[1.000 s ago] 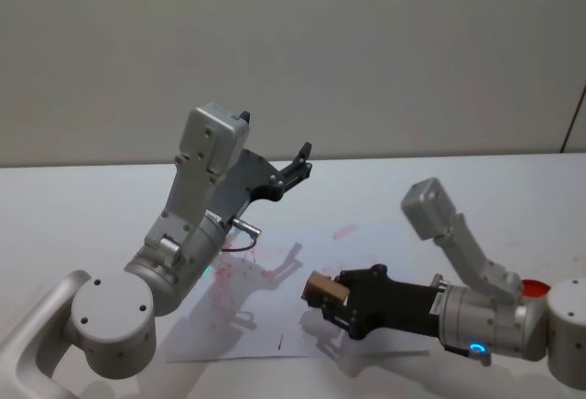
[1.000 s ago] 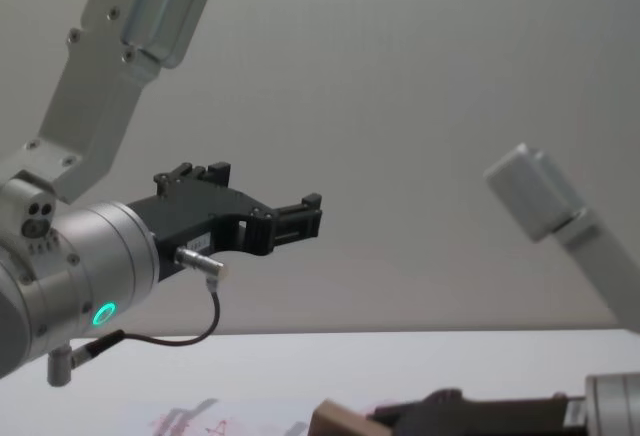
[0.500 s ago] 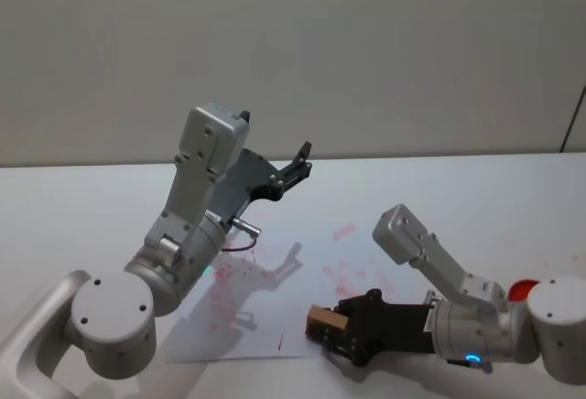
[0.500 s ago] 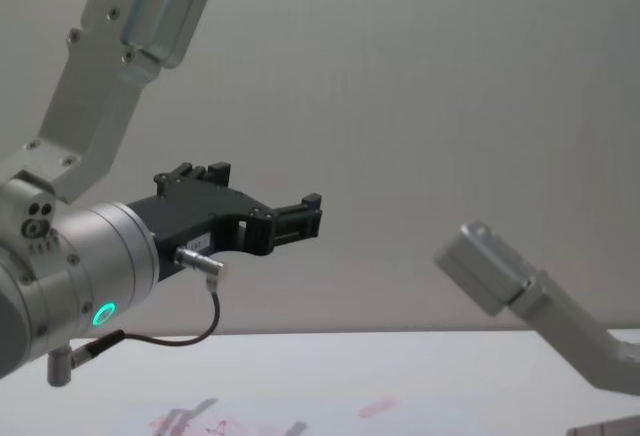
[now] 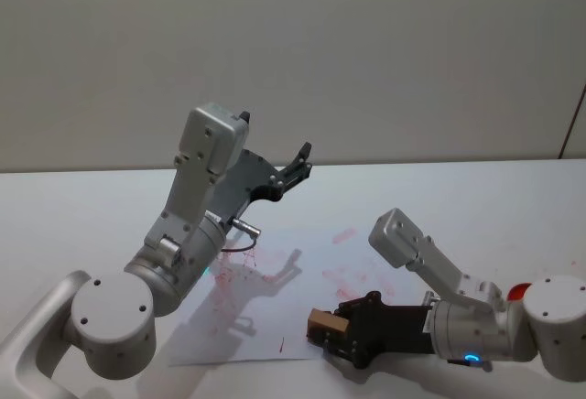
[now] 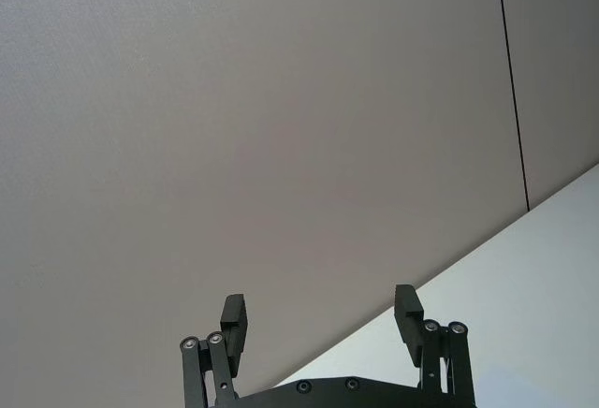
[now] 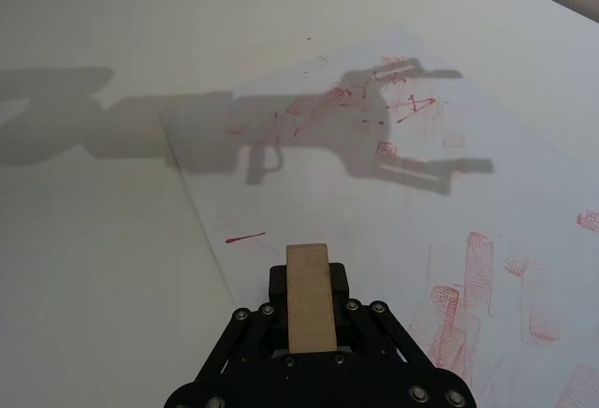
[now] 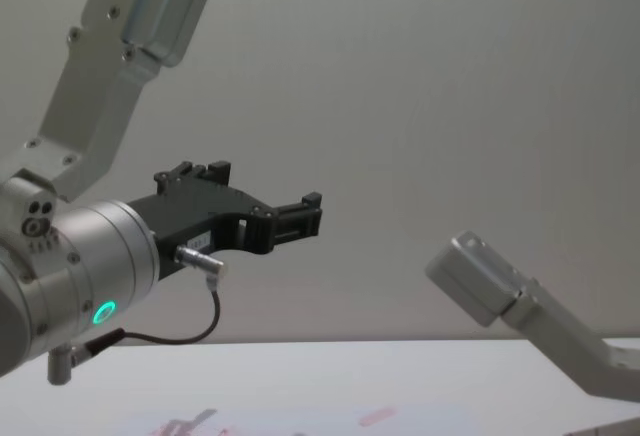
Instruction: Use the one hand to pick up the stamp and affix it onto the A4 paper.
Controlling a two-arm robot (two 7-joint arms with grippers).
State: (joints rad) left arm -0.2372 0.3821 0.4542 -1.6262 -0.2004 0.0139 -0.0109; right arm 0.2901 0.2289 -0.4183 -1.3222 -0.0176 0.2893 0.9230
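The right gripper (image 5: 322,324), low over the near edge of the A4 paper (image 5: 261,330) with the stamp (image 5: 327,323) clamped between its fingers, faces bare sheet: only flat red prints (image 7: 473,258) and shadows lie ahead of it, so the way across the paper is open. The table (image 7: 94,240) beside the sheet's edge is likewise bare. The left arm rises at the near left side of the sheet, and the left gripper (image 5: 299,159), fingers spread, hangs high above the paper's far part, well off the surface. A red thing (image 5: 520,289), mostly hidden, sits by the right arm's base
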